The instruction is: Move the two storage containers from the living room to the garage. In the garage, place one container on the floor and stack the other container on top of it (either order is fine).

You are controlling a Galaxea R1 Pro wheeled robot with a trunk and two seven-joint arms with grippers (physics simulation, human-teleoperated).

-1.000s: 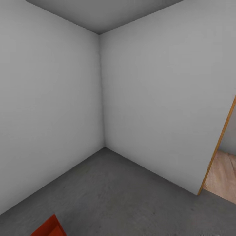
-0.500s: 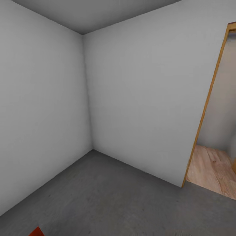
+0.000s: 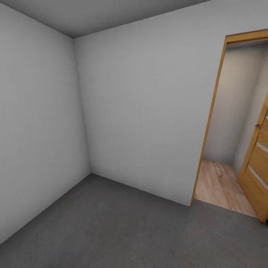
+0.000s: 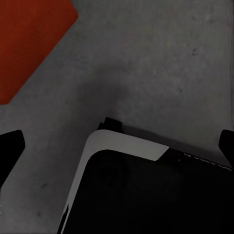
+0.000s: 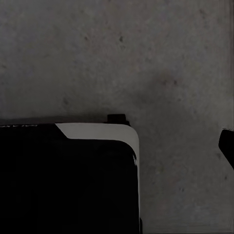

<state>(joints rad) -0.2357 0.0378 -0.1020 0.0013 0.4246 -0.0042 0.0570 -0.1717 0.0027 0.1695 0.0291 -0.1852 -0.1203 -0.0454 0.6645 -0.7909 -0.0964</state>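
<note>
In the garage, the view has swung toward the doorway (image 3: 227,149), losing the container (image 4: 29,44).

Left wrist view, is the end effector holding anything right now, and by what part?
Nothing is held. The left end effector hangs open over the floor; the container lies apart from it.

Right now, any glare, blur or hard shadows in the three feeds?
Head view: flat even light, no glare, soft shading in the wall corner; doorway brighter. Left wrist view: slightly soft, faint shadow on the floor, container cropped at the edge. Right wrist view: dim, grainy, no glare.
</note>
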